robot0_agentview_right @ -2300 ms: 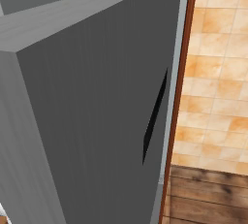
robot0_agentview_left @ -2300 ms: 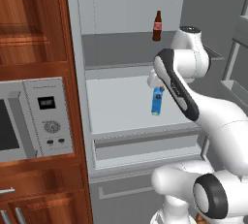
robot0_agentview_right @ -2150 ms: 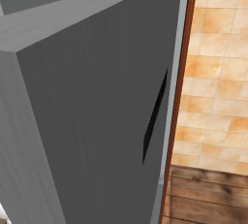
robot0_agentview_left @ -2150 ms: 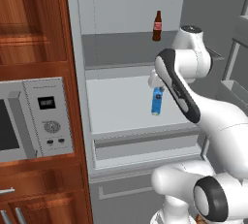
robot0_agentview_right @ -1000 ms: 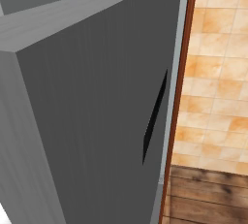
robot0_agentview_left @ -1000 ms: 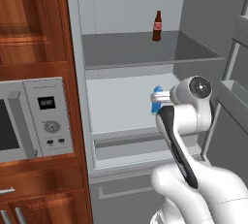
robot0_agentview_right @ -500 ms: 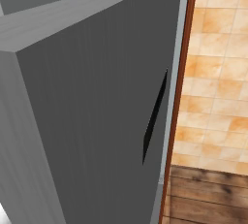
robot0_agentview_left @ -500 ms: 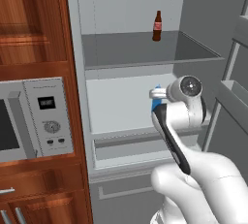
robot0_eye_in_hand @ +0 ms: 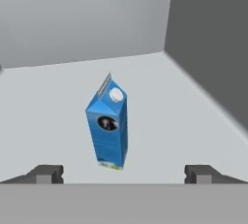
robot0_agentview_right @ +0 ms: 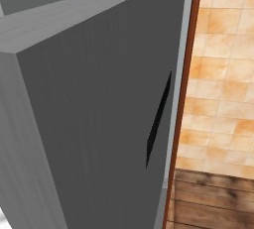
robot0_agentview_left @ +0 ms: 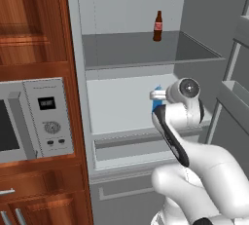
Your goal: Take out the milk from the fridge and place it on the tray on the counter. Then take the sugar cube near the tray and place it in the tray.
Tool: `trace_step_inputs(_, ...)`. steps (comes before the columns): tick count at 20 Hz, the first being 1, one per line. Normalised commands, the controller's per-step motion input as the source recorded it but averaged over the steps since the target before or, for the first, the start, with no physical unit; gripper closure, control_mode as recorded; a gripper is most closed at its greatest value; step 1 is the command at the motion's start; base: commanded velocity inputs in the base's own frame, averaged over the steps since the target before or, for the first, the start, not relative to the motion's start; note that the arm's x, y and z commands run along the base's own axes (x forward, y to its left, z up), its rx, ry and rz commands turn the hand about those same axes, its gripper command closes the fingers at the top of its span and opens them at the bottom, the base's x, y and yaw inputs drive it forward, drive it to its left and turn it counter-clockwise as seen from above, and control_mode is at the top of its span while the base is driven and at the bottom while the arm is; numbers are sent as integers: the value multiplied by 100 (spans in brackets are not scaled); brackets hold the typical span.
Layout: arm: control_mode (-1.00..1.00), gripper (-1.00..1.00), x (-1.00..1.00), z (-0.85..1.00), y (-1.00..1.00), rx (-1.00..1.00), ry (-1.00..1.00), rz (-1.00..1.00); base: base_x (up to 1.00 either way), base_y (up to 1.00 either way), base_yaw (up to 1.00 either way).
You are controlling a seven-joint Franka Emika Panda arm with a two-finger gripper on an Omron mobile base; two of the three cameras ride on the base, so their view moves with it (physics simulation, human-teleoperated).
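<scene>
The milk (robot0_eye_in_hand: pixel 109 128), a small blue carton with a gabled top and round white cap, stands upright on the pale middle shelf of the open fridge (robot0_agentview_left: pixel 121 107). My gripper (robot0_eye_in_hand: pixel 123 173) is open, level with the carton's upper part and a short way in front of it. The carton stands in line with the gap between the two fingertips (robot0_eye_in_hand: pixel 46 173), touching neither. From the left base view my white forearm covers most of the milk (robot0_agentview_left: pixel 156 103), leaving just a blue sliver. The tray, the counter and the sugar cube are out of view.
A brown bottle (robot0_agentview_left: pixel 157 26) with a red label stands on the fridge's upper shelf. A silver microwave (robot0_agentview_left: pixel 39 117) sits in wooden cabinets to the left. The fridge door (robot0_agentview_right: pixel 99 124) stands open on the right, next to an orange-tiled wall (robot0_agentview_right: pixel 223 74).
My arm has come down from just above the milk to its upper part, and over the last second the hand has barely moved. The jaws have stayed open.
</scene>
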Motion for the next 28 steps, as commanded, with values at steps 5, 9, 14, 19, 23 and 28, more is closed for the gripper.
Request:
trace_step_inputs(5,-100,-100,28,-21,0,0,0,0,0,0,0)
trace_step_inputs(9,-100,-100,30,-8,0,0,0,0,0,0,0)
trace_step_inputs(14,-100,-100,24,-2,0,0,0,0,0,0,0)
trace_step_inputs(19,-100,-100,34,-22,0,0,-5,0,0,0,0)
trace_step_inputs(23,-100,-100,30,-24,0,0,-6,0,0,0,0)
trace_step_inputs(28,-100,-100,21,-13,0,0,-2,0,0,0,0)
